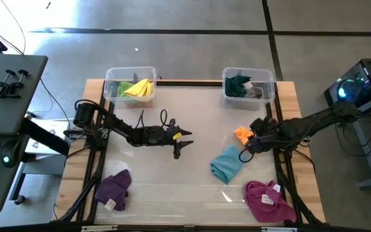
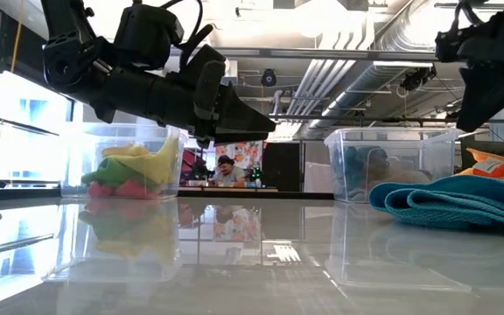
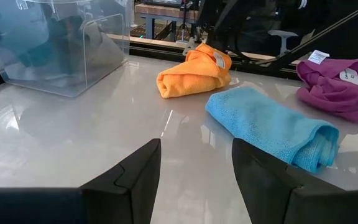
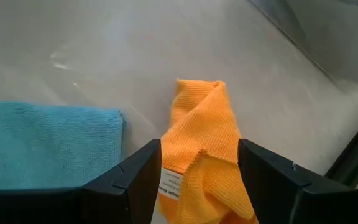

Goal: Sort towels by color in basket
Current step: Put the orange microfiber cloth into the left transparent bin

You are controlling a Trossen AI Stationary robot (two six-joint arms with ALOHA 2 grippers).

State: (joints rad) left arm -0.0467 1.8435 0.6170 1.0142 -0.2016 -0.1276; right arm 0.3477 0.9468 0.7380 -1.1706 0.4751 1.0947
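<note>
We see our right end effector [image 4: 197,180] open astride the orange towel [image 4: 202,149]; left end effector [image 3: 194,177] open, empty. The left bin [image 1: 111,76] holds yellow and green towels.

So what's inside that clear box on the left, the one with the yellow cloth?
In the left clear box, a yellow towel lies on top, a green one beside it, and a pink one shows underneath. Anything deeper is covered.

Orange towel's [image 4: 201,155] near end, seemingly cropped
</note>
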